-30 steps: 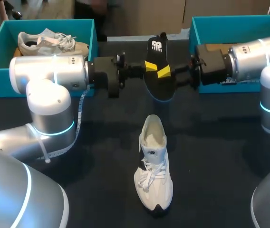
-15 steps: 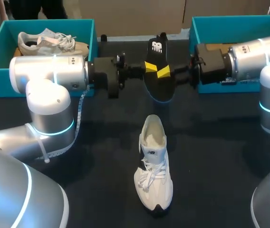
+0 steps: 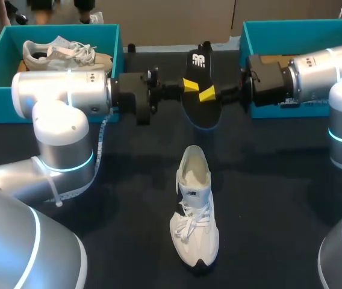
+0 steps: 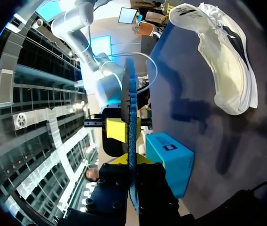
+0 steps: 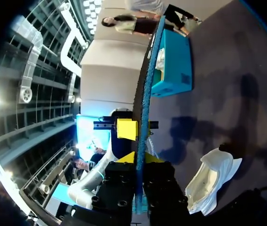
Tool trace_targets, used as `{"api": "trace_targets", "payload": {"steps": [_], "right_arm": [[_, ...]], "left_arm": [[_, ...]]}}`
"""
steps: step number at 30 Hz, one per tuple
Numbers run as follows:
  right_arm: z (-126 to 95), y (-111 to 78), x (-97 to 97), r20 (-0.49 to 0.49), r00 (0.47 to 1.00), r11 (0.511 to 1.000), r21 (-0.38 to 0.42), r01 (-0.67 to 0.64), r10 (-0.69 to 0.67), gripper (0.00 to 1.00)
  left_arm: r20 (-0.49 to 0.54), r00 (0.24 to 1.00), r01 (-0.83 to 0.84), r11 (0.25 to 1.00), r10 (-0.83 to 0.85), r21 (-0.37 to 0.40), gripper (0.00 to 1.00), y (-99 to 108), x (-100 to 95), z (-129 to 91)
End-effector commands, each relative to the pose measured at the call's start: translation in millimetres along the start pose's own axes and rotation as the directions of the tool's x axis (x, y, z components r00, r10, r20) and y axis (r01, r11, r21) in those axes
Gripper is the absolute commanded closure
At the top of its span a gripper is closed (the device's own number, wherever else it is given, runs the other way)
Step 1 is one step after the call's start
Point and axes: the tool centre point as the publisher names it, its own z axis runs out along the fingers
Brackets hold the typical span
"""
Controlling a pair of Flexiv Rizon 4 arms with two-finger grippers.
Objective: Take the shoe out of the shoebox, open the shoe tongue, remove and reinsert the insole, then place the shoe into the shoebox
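The black insole (image 3: 200, 90) with a blue underside hangs in the air above the table's far middle, held from two sides. My left gripper (image 3: 188, 85) is shut on its left edge and my right gripper (image 3: 208, 93) is shut on its right edge. In the left wrist view the insole (image 4: 131, 141) stands edge-on between the fingers of my left gripper (image 4: 132, 162). It stands the same way in the right wrist view, insole (image 5: 145, 94) between the fingers of my right gripper (image 5: 139, 157). A white shoe (image 3: 194, 214) lies on the dark table nearer the front, its opening toward the insole.
A teal shoebox (image 3: 108, 36) at the back left holds a second pale shoe (image 3: 62, 53). Another teal shoebox (image 3: 279, 27) stands at the back right, partly behind my right arm. The table around the white shoe (image 4: 223, 61) is bare dark cloth.
My right gripper has closed onto the insole's right edge. The left gripper, the insole and the shoe have kept their places.
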Motion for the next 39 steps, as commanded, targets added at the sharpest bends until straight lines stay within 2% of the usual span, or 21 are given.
{"api": "trace_targets", "payload": {"steps": [1, 3, 4, 5, 6, 7, 11, 13, 14, 17, 19, 29, 32, 34, 36, 39], "right_arm": [[3, 1.0, -1.0, -0.002, 1.0, 1.0, -0.003, 0.001, -0.001, 1.0], [2, 1.3, -1.7, -0.006, 1.0, 1.0, -0.006, 0.003, -0.003, 1.0], [2, 1.3, -2.1, -0.006, 1.0, 1.0, -0.007, 0.004, -0.004, 1.0], [2, 1.3, -2.4, -0.007, 1.0, 1.0, -0.008, 0.005, -0.005, 1.0], [1, 0.9, -3.4, -0.009, 1.0, 1.0, -0.012, 0.01, -0.01, 1.0], [0, 0.5, -4.1, -0.009, 1.0, 1.0, -0.014, 0.013, -0.013, 1.0], [-4, -1.8, -7.4, -0.01, 0.999, 0.999, -0.027, 0.043, -0.043, 1.0], [-7, -3.1, -10.4, -0.013, 0.998, 0.997, -0.034, 0.063, -0.064, 1.0], [-7, -3.1, -11.5, -0.008, 0.997, 0.997, -0.033, 0.072, -0.072, 1.0], [-9, -3.7, -16.5, 0.0, 0.993, 0.992, -0.042, 0.115, -0.115, 1.0], [-11, -5.4, -23.2, -0.002, 0.996, 0.993, -0.076, 0.093, -0.094, 1.0], [-11, -5.4, -23.2, -0.002, 0.996, 0.993, -0.076, 0.093, -0.094, 1.0], [-14, -2.6, -16.9, 0.048, 0.989, 0.988, -0.058, 0.146, -0.143, 1.0], [-20, -3.4, -15.7, 0.053, 0.98, 0.979, -0.06, 0.194, -0.191, 1.0], [-25, -5.8, -17.4, 0.057, 0.969, 0.967, -0.069, 0.244, -0.241, 1.0], [-31, -9.6, -20.3, 0.048, 0.946, 0.944, -0.058, 0.324, -0.322, 1.0]], "left_arm": [[-0.002, 1.0, -0.001, 1.0, 0.001, 0.002, 1.0, -2, 1.5, -2], [-0.006, 1.0, 0.002, 1.0, -0.002, 0.007, 1.0, -4, 1.6, -2], [-0.009, 1.0, 0.007, 1.0, -0.007, 0.011, 0.97, -4, 1.4, -2], [-0.01, 1.0, 0.012, 1.0, -0.012, 0.012, 0.71, -5, 0.8, -3], [-0.013, 1.0, 0.019, 1.0, -0.019, 0.014, 0.05, -6, -0.8, -6], [-0.012, 0.999, 0.036, 0.999, -0.036, 0.027, 0.0, -6, -2.7, -8], [-0.04, 0.996, 0.081, 0.996, -0.079, 0.046, 0.0, -9, -9.9, -25], [-0.094, 0.988, 0.132, 0.99, -0.126, 0.057, 0.0, -9, -13.5, -38], [-0.125, 0.98, 0.166, 0.984, -0.157, 0.061, 0.0, -8, -14.2, -43], [-0.311, 0.93, 0.225, 0.973, -0.198, 0.055, 0.0, -7, -11.8, -61], [-0.311, 0.93, 0.225, 0.973, -0.198, 0.055, 0.0, -7, -11.8, -61], [-0.311, 0.93, 0.225, 0.973, -0.198, 0.055, 0.0, -7, -11.8, -61], [-0.391, 0.861, 0.343, 0.939, -0.325, -0.024, 0.0, -16, -10.5, -64], [-0.43, 0.811, 0.415, 0.908, -0.397, -0.056, 0.0, -20, -10.6, -71], [-0.48, 0.743, 0.471, 0.874, -0.466, -0.12, 0.0, -27, -10.1, -79], [-0.537, 0.601, 0.538, 0.796, -0.592, -0.276, 0.0, -37, -9.0, -91]]}}
